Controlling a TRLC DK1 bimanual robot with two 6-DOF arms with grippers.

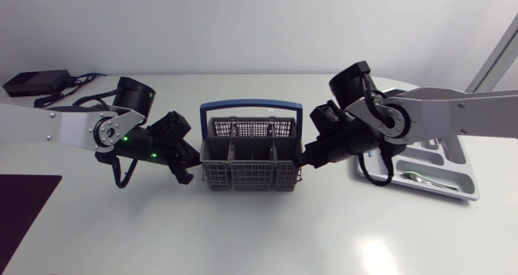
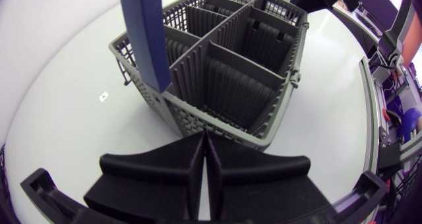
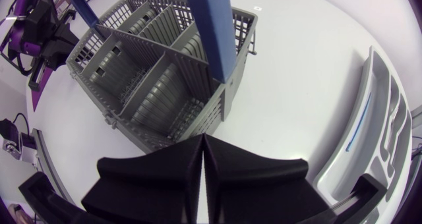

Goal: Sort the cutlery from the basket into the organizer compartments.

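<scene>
A grey cutlery basket (image 1: 250,154) with a blue handle (image 1: 251,107) stands mid-table; its compartments look empty in both wrist views. My left gripper (image 1: 189,167) sits shut just beside the basket's left wall, its fingers (image 2: 204,159) pressed together with nothing between them, the basket (image 2: 217,72) right ahead. My right gripper (image 1: 302,158) is shut and empty at the basket's right wall, fingers (image 3: 202,161) closed, the basket (image 3: 151,85) ahead. The grey organizer (image 1: 429,168) lies at the right, partly under my right arm, with cutlery in its compartments.
A dark purple mat (image 1: 24,210) lies at the table's front left. A black box with cables (image 1: 36,82) rests at the back left. The organizer's rim (image 3: 359,118) runs beside my right gripper.
</scene>
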